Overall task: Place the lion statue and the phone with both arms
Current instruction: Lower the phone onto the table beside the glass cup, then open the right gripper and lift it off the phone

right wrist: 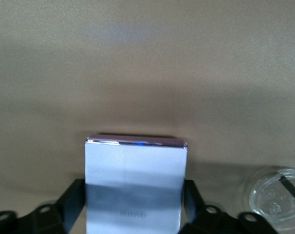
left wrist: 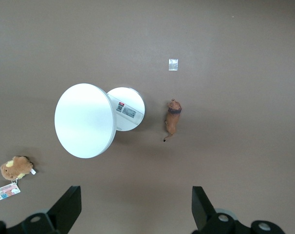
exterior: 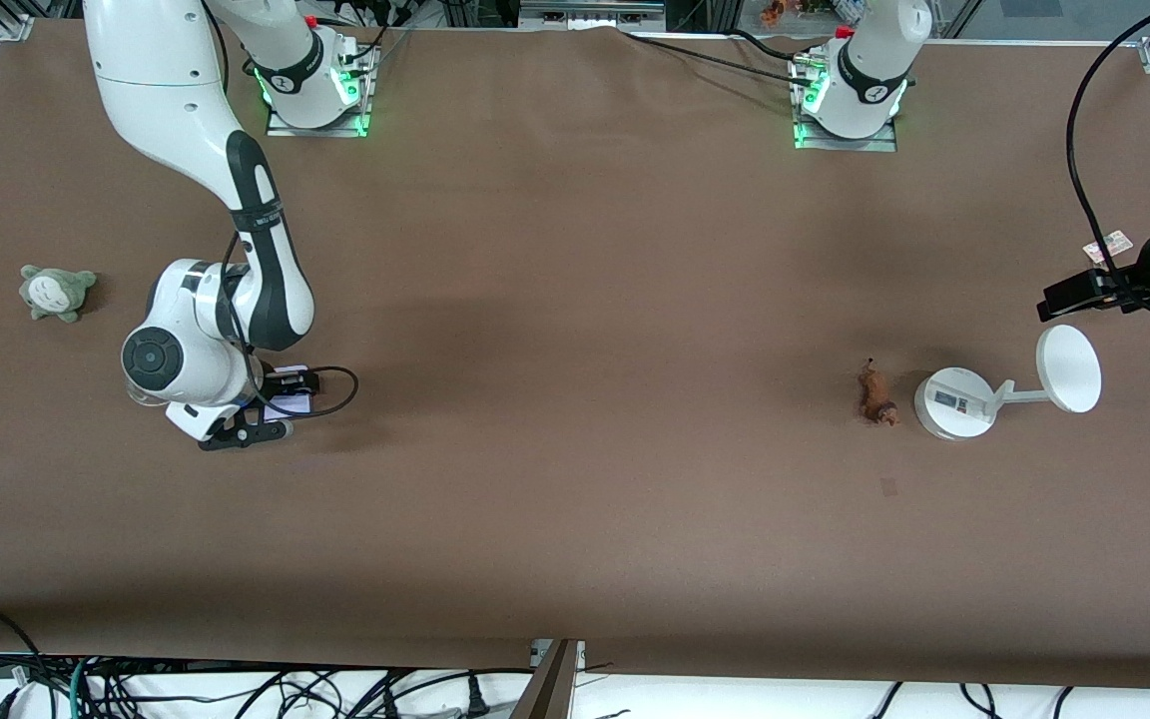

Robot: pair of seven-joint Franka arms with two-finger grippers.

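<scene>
Gripping the phone point(right wrist: 135, 187) between its fingers, the right hand point(right wrist: 135, 204) sits low at the tabletop point(exterior: 575, 399), seemingly touching it. The left hand point(left wrist: 135, 209) hangs open, high over the lion statue point(left wrist: 173, 122) beside the white stand point(left wrist: 96, 119).

the lion statue point(exterior: 875, 396) lies just beside the stand point(exterior: 952, 402) toward the left arm's end of the table, well apart from the phone point(exterior: 289, 405) and the plush point(exterior: 56, 292) toward the right arm's end.
</scene>
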